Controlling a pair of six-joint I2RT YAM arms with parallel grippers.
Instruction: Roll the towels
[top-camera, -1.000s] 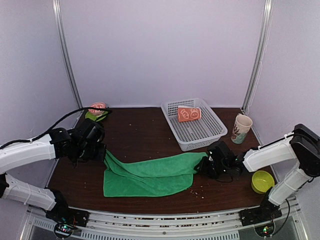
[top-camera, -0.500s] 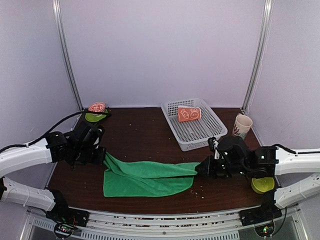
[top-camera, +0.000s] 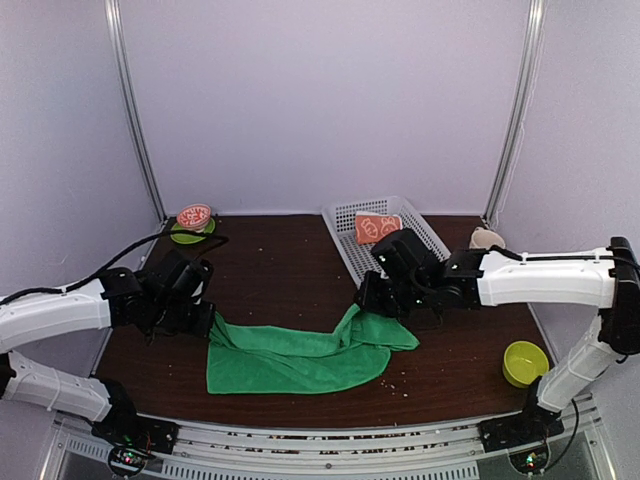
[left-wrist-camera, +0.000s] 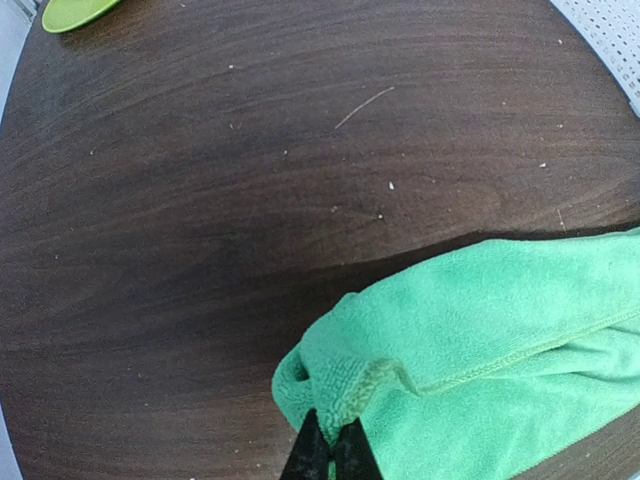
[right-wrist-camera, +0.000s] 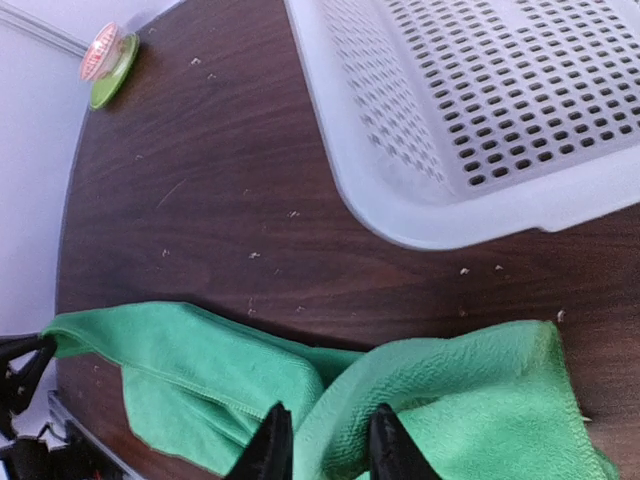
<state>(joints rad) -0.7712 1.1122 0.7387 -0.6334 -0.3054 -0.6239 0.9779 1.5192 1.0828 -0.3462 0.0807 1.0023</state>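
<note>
The green towel (top-camera: 295, 358) lies stretched across the front of the table, its right end pulled up into a peak. My left gripper (top-camera: 207, 322) is shut on the green towel's (left-wrist-camera: 500, 340) left corner, which is crimped between the left gripper's (left-wrist-camera: 330, 452) tips. My right gripper (top-camera: 366, 305) sits at the peak. In the right wrist view a thick fold of the green towel (right-wrist-camera: 440, 385) fills the narrow gap in the right gripper (right-wrist-camera: 328, 447), touching both fingers. The orange printed towel (top-camera: 377, 227) lies rolled in the white basket (top-camera: 425, 262).
The basket's rim (right-wrist-camera: 430, 215) is just beyond my right gripper. A cup (top-camera: 487, 238) peeks out behind the right arm. A yellow-green bowl (top-camera: 525, 362) sits at the front right, and a small green plate (top-camera: 193, 228) with a red-white item at the back left.
My right gripper has moved left and back, carrying the towel's right end with it into a raised fold. The right arm now covers most of the cup. The left gripper has barely shifted.
</note>
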